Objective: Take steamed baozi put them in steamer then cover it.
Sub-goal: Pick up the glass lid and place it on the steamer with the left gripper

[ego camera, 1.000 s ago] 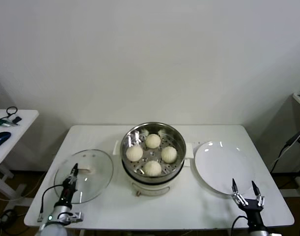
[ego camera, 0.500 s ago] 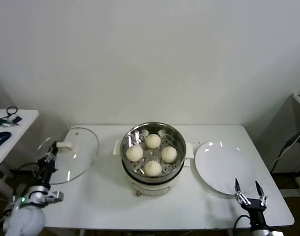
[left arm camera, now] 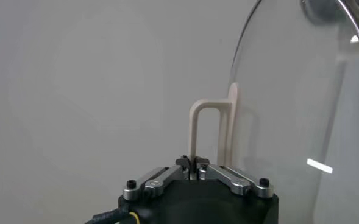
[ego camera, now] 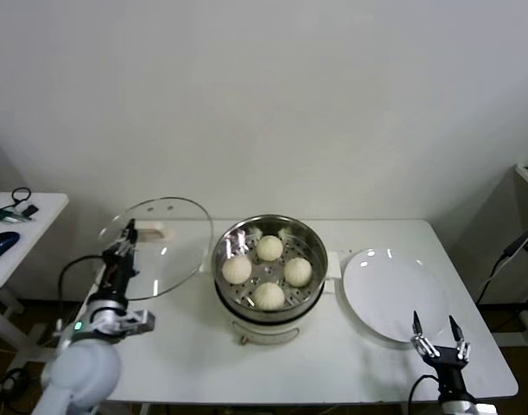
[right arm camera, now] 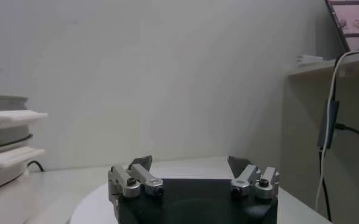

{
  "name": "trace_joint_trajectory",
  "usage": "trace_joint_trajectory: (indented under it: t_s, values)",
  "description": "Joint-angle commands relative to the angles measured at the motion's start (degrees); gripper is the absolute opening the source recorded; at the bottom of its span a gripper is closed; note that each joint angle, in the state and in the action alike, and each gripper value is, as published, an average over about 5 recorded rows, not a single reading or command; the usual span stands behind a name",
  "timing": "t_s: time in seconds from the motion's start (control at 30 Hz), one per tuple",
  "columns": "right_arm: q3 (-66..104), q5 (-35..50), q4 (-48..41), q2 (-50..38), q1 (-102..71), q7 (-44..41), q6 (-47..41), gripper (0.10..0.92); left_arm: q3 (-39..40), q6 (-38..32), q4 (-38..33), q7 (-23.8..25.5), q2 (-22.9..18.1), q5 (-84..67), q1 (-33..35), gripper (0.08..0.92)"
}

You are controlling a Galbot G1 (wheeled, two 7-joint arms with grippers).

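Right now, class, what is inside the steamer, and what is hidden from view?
Inside the steamer four steamed baozi sit on its perforated tray. Whatever lies below the tray is hidden. The left gripper holds the cover raised beside it.

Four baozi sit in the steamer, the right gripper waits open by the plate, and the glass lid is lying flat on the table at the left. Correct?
Not quite: the glass lid is off the table, held tilted by its handle in the left gripper, as the head view shows. The four baozi in the steamer and the open right gripper by the plate are right.
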Motion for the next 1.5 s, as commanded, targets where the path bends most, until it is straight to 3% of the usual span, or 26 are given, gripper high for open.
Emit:
trace_joint_trajectory:
  t_s: [0.03, 0.4, 0.87, 1.03, 1.5]
  values:
    - [-0.1, -0.2, -0.7, -0.1, 0.6, 0.4, 0.5, 0.823, 13.3, 10.7, -6.1, 4.7, -2.2, 7.7, -5.2, 0.139]
    - [-0.2, 0.6, -1.5, -0.3, 1.7, 0.4, 0.8, 0.823, 30.2, 17.4, 0.0, 11.2, -15.9, 22.0, -12.8, 0.139]
    - [-0.2, 1.7, -2.3, -0.4, 1.5, 0.4, 1.8, 0.823, 34.0, 15.8, 9.8, 8.6, -30.3, 33.5, -12.5, 0.139]
    - [0.1, 2.1, -2.3, -0.4, 1.4, 0.4, 1.9, 0.823, 33.9, 15.4, 13.0, 7.1, -31.3, 34.1, -13.0, 0.139]
    - [0.4, 2.2, -2.6, 0.0, 1.6, 0.4, 2.0, 0.823, 32.0, 14.5, 14.7, 7.7, -28.0, 35.2, -12.5, 0.139]
